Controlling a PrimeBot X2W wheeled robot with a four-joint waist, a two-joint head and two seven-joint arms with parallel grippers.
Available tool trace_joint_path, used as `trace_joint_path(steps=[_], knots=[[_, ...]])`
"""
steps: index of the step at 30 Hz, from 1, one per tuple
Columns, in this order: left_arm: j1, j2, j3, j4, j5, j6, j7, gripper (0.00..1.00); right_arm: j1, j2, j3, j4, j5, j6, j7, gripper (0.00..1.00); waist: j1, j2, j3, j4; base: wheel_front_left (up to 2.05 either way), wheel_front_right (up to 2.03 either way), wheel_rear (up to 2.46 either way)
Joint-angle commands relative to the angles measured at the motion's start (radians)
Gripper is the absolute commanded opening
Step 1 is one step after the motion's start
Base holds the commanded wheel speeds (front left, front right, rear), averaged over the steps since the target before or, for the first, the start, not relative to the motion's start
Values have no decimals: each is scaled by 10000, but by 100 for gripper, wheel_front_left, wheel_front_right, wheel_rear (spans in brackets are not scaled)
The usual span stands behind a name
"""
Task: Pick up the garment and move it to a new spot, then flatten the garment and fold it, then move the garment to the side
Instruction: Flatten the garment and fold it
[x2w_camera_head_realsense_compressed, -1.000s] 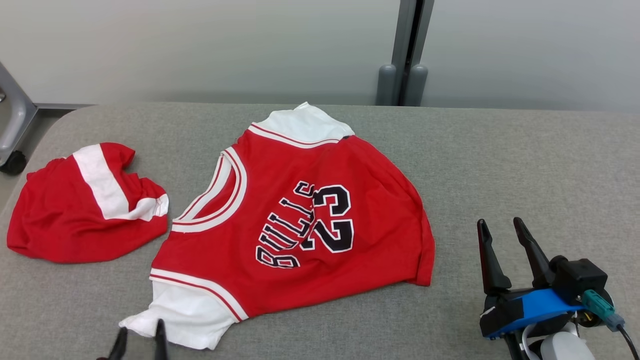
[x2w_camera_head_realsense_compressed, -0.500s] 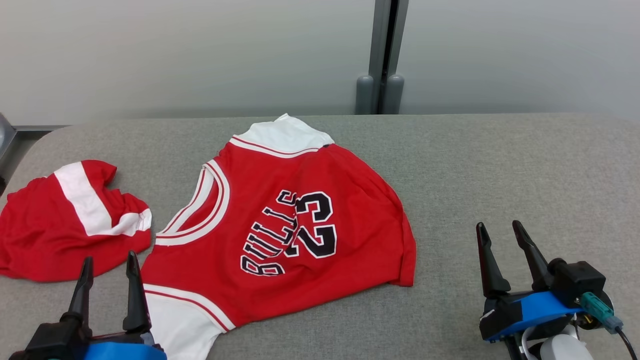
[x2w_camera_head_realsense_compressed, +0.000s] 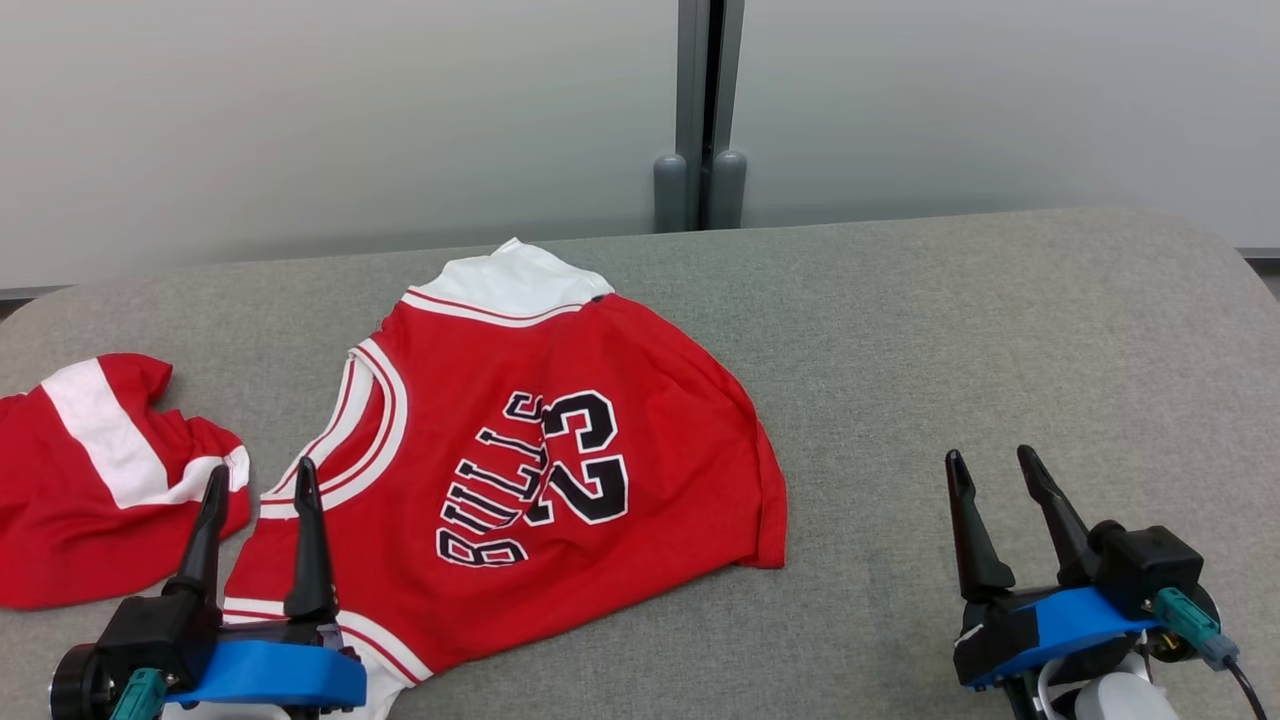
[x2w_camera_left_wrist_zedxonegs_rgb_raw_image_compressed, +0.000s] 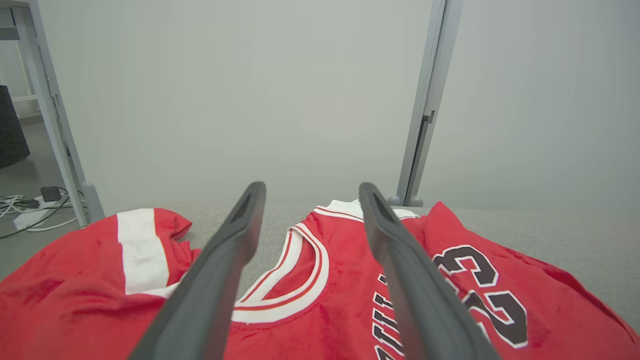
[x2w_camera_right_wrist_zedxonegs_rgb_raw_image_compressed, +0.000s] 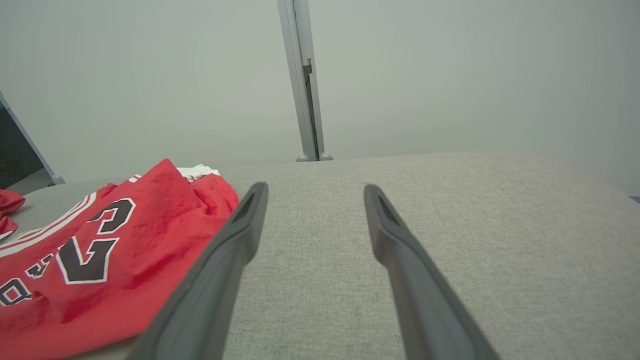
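Red and white, a basketball jersey (x2w_camera_head_realsense_compressed: 520, 470) lies spread on a grey cloth-covered table (x2w_camera_head_realsense_compressed: 1000, 330) at the centre left of the head view. The left gripper (x2w_camera_head_realsense_compressed: 260, 466) stands at the lower left, its two dark fingers apart and holding nothing, their tips over the jersey's neckline edge. The right gripper (x2w_camera_head_realsense_compressed: 991, 453), at the lower right, is likewise spread and empty, well apart from the jersey's hem. A second red garment (x2w_camera_head_realsense_compressed: 90, 500) with a white band lies crumpled at the left edge, just beside the jersey. A pale grey wall (x2w_camera_head_realsense_compressed: 300, 120) and a grey post (x2w_camera_head_realsense_compressed: 700, 100) stand behind the table. The jersey's long axis runs across the frame, neck opening to the left and hem to the right, so the black "BULLS 23" lettering reads sideways.

From the left wrist, the white-trimmed neckline shows between the parted fingers at the lower centre, the number to the lower right and the second garment to the lower left. Cables (x2w_camera_left_wrist_zedxonegs_rgb_raw_image_compressed: 25, 210) lie on the floor at the far left.

From the right wrist, the jersey fills the lower left, left of both fingers, which stand apart over bare grey cloth.
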Motion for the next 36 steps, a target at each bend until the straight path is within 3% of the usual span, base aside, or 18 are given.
trace_joint_path(steps=[1,8,15,21,33,34,35,36], knots=[[-166,-21,100,46,48,-38,-44,100,75,-46,18,-7,26,5,-41,100,0,0,4,-6,0,0,0],[-267,-346,408,365,431,-405,-46,100,-8,-46,227,73,-73,5,-41,100,0,0,34,6,0,0,0],[-383,-625,647,488,708,-677,-45,100,-356,-46,1223,535,-144,5,-41,100,0,0,85,211,0,0,0],[-397,-826,805,519,920,-873,-46,100,-681,-48,1883,1733,-237,5,-39,100,0,0,210,567,0,0,0],[-646,-1115,891,635,1222,-1207,-46,100,-1690,-49,2204,4522,-486,5,-39,100,0,0,534,1350,0,0,0],[-665,-1129,909,646,1232,-1215,-46,100,-1788,-46,2241,4768,-426,5,-41,93,0,0,554,1383,0,0,0],[-667,-1146,926,664,1258,-1226,-46,100,-1925,-46,2275,4929,-379,5,-42,43,0,0,577,1407,0,0,0],[-654,-1161,953,689,1275,-1251,-46,100,-2024,-48,2322,5139,-328,5,-39,0,0,0,592,1419,0,0,0]])
